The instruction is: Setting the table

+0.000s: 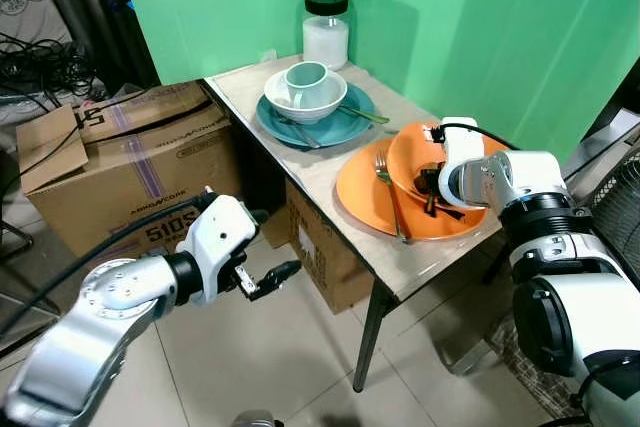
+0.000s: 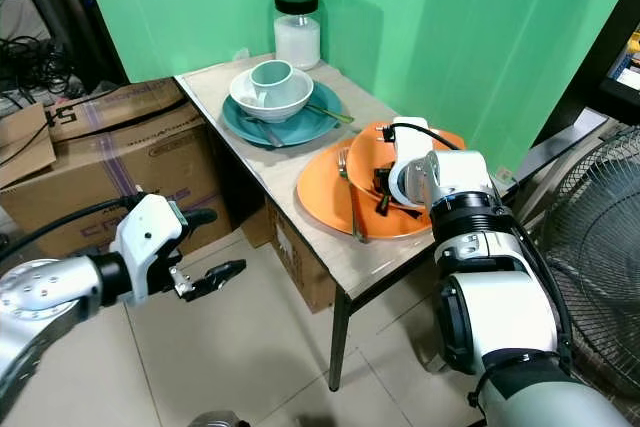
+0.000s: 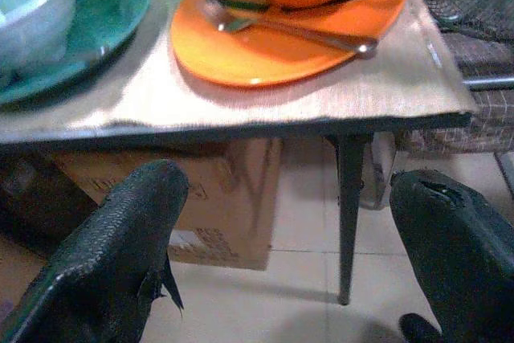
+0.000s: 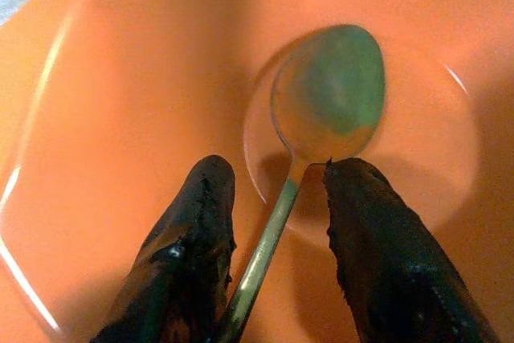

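Observation:
On a small table [image 1: 312, 165] lies an orange plate [image 1: 358, 199] with a fork [image 1: 391, 199] on it and an orange bowl [image 1: 407, 155] at its far side. My right gripper [image 4: 279, 171] reaches down into that bowl, open, one finger on each side of the handle of a metal spoon [image 4: 329, 90] lying in the bowl's bottom. Farther back, a teal plate [image 1: 346, 124] carries a white bowl [image 1: 302, 105] with a pale teal cup [image 1: 305, 77] inside. My left gripper [image 1: 275, 245] hangs open and empty, a little above table height in front of the table.
A black-lidded jar [image 1: 326, 27] stands at the table's back corner against the green wall. Cardboard boxes sit left of the table [image 1: 130, 162] and under it [image 1: 320, 247]. A fan [image 2: 590, 237] stands to the right. Tiled floor lies in front.

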Controlling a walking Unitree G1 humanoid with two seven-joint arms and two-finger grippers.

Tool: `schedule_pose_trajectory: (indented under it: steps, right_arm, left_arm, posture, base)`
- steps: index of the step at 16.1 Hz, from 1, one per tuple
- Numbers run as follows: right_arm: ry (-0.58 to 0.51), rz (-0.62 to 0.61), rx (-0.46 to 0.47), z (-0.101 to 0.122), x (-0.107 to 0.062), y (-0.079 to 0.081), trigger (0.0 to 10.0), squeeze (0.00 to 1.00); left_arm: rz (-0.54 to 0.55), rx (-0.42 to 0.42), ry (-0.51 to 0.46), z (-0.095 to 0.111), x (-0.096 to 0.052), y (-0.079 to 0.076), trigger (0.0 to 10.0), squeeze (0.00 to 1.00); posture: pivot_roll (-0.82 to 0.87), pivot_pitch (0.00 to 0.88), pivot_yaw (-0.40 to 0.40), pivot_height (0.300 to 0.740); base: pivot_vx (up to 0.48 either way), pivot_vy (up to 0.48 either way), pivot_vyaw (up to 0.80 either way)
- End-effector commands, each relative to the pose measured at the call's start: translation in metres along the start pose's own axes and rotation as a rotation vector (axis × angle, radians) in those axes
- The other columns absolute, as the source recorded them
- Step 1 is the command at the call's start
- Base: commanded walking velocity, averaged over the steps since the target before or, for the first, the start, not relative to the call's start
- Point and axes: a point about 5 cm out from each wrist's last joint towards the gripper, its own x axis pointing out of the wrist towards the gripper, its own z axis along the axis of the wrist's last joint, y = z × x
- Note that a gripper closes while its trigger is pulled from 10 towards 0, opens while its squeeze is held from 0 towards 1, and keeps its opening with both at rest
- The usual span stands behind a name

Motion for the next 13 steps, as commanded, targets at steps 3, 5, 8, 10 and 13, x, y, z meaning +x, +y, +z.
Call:
schedule_pose_trajectory:
  steps: [3,5,8,10,13]
  right_arm:
    - [0.002,-0.004,-0.013,0.002,0.0,-0.001,0.0,0.0]
    - [0.004,-0.002,-0.017,0.001,0.001,-0.001,0.0,0.0]
    - [-0.002,0.003,-0.025,0.004,0.001,0.0,0.0,0.0]
    - [-0.006,0.01,-0.034,0.006,0.0,0.002,0.0,0.0]
    - [-0.008,0.019,-0.04,0.008,0.0,0.003,0.0,0.0]
  left_arm:
    - [-0.014,-0.078,-0.046,0.007,0.007,0.002,10.0,0.0]
    - [0.018,-0.132,-0.077,0.009,0.012,0.009,10.0,0.0]
    - [-0.003,-0.14,-0.075,0.009,0.013,0.01,10.0,0.0]
    - [-0.022,-0.133,-0.065,0.009,0.013,0.009,10.0,0.0]
    - [-0.019,-0.134,-0.069,0.009,0.014,0.009,10.0,0.0]
  posture:
    - [0.17,0.0,-0.013,0.74]
    - [0.17,0.0,-0.015,0.74]
    - [0.17,0.0,-0.02,0.74]
    - [0.18,0.0,-0.021,0.74]
    - [0.18,0.0,-0.023,0.74]
  base:
    - [0.0,0.0,0.0]
    - [0.0,0.0,0.0]
    - [0.0,0.0,0.0]
    - [0.0,0.0,0.0]
    - [0.0,0.0,0.0]
